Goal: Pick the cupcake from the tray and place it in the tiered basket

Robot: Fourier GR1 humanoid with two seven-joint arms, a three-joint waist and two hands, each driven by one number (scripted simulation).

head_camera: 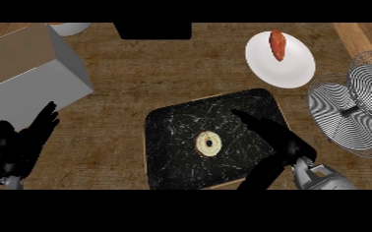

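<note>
Cupcake (208,143) mid-tray (174,123), round with no long axis, lying at nine o'clock from my right hand (280,145), the nearer one, fingers spread and empty; tiered basket (341,108) at two o'clock; left hand (25,140) resting open.

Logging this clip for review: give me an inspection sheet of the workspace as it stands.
Surface: wooden counter, brown, grained.
Job's things: cupcake sits near the middle of the black marbled tray, untouched; wire tiered basket at the right edge, nothing seen in it.
Clutter: white plate with a reddish food piece; grey box at left; white dish at the top left, cut off; wooden object at the top right.
Hands: right hand open over the tray, right of the cupcake; left hand open, resting at the lower left.
Cables: nothing seen.
Surroundings: dark block at the top edge.
</note>
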